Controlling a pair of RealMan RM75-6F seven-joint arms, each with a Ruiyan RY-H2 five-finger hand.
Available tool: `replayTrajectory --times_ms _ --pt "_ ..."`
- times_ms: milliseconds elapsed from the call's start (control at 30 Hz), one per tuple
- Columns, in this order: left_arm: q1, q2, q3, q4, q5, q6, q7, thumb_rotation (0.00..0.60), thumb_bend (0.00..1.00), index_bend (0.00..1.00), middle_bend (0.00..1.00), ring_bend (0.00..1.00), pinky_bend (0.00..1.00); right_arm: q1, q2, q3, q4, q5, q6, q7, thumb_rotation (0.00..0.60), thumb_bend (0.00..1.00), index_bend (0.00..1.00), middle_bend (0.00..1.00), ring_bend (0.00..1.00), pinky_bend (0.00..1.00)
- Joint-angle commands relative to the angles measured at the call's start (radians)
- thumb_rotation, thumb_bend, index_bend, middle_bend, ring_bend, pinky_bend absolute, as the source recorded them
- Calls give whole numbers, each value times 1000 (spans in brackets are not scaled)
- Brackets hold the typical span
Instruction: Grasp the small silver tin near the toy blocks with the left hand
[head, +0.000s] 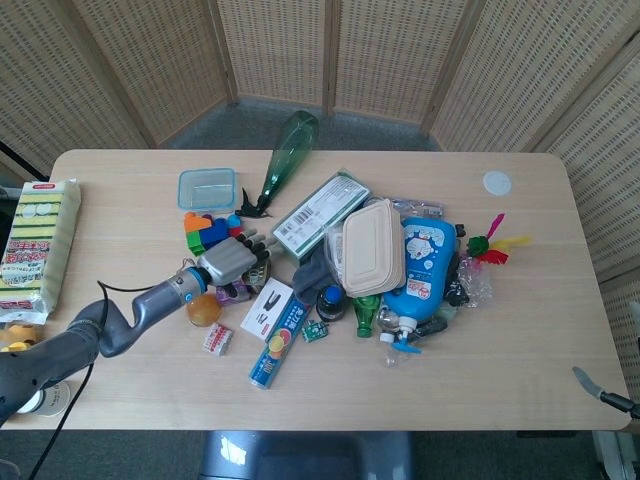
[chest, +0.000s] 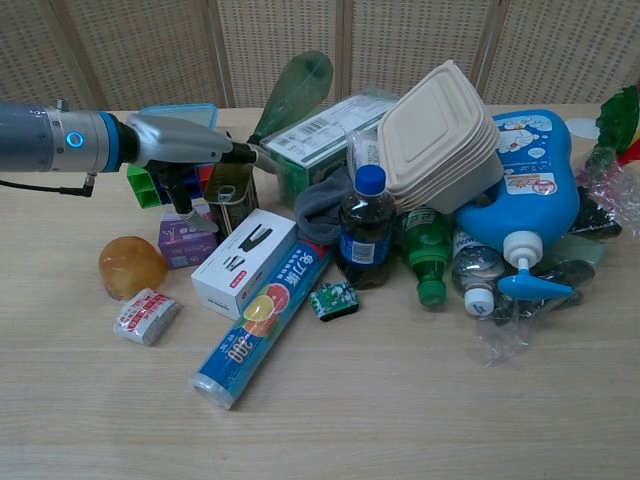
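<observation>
The small silver tin (chest: 231, 195) stands on its side beside the coloured toy blocks (chest: 148, 184), between a purple box and a green carton. From above it shows as the tin (head: 259, 270) just right of the blocks (head: 205, 232). My left hand (chest: 186, 150) reaches in from the left. Its fingers (chest: 243, 154) stretch out over the tin's top, and the thumb hangs down at the tin's left side. I cannot see firm contact. The same left hand (head: 228, 262) covers part of the tin in the head view. A thin grey sliver of my right hand (head: 598, 390) shows at the bottom right edge.
A purple box (chest: 186, 240), a white stapler box (chest: 243, 262) and an orange ball (chest: 130, 267) crowd the tin's front. A green carton (chest: 320, 135), a dark sock and a cola bottle (chest: 365, 228) lie to its right. A blue-lidded container (head: 206, 187) sits behind the blocks.
</observation>
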Motion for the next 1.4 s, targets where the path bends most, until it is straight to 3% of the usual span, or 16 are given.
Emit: replayTrajectory --times_ms 33,167,300,567,767,1133,1400 --pt "-9 -21 -3 24 -5 -10 -19 500 284 0 8 0 0 -3 1 -1 0 0 2 1 304 137 0 28 0 0" --pt "-14 -41 -7 45 -16 -17 -47 578 290 52 100 68 0 -8 2 -2 1 2 7 4 306 138 0 28 0 0" --pt "-19 -61 -10 67 -29 -36 -74 600 306 161 178 195 5 -10 2 -2 2 1 8 5 306 137 0 27 0 0" --pt "-23 -93 -19 107 -47 -47 -112 600 382 372 412 520 263 -12 3 -1 0 -1 10 4 308 139 0 27 0 0" --pt "-18 -83 -24 108 -56 -34 -144 600 392 507 573 663 413 -14 3 0 1 -1 10 7 307 138 0 28 0 0" --pt "18 -38 -55 75 -100 4 -166 600 432 579 645 704 459 -8 0 2 4 -7 3 9 309 138 0 27 0 0" --pt "36 114 -97 -99 -123 71 -142 600 432 567 632 688 456 3 -12 3 16 -14 -11 19 309 135 0 28 0 0"
